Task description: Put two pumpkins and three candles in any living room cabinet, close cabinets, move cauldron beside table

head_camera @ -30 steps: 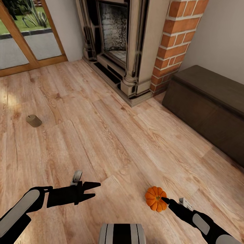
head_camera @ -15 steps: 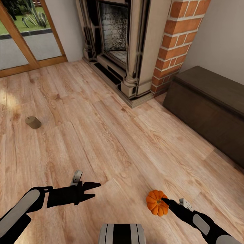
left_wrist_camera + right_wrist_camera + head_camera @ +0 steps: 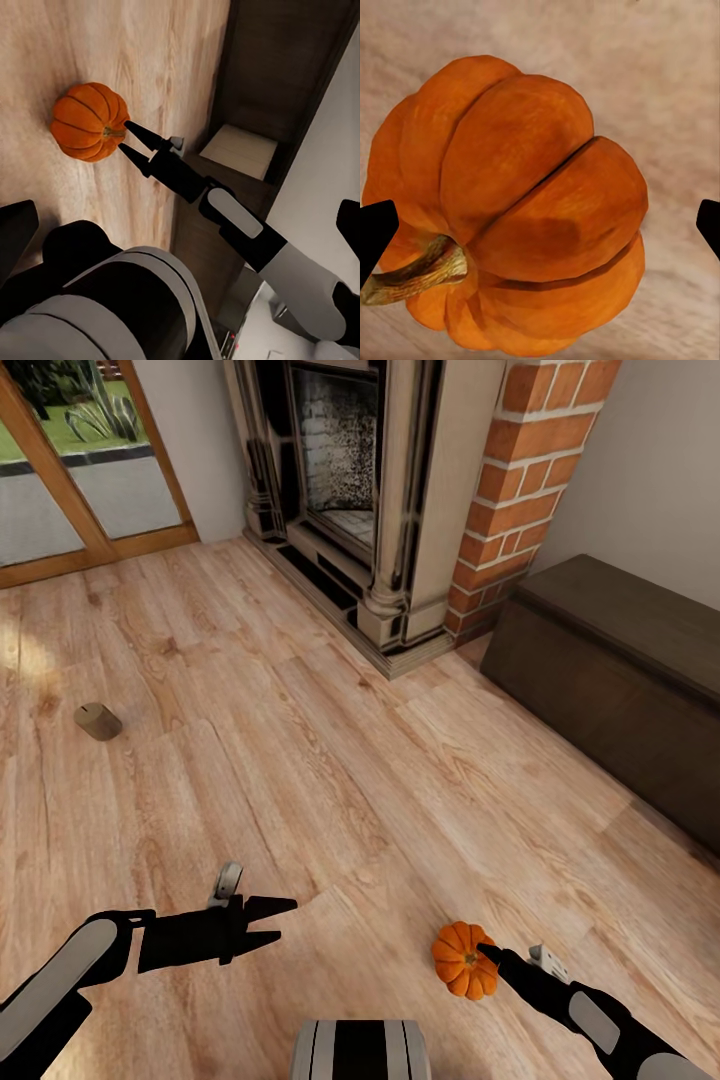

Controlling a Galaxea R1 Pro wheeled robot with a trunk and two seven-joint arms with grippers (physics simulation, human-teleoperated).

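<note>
This is the living room of a home. A broad floor [image 3: 330, 760] of pale wood-grain planks runs through the room. Against the far wall stands a fireplace [image 3: 350, 480] with a dark firebox, cream moulded columns and a stepped stone base, and beside it rises a red brick chimney column [image 3: 520, 470]. To the right, along a plain light wall, sits a long, low, dark-brown wooden cabinet [image 3: 620, 680] of the kind that stands under a television. At the far left, a glazed door with a warm wooden frame [image 3: 60, 480] looks out on paving, grass and garden plants.
</note>
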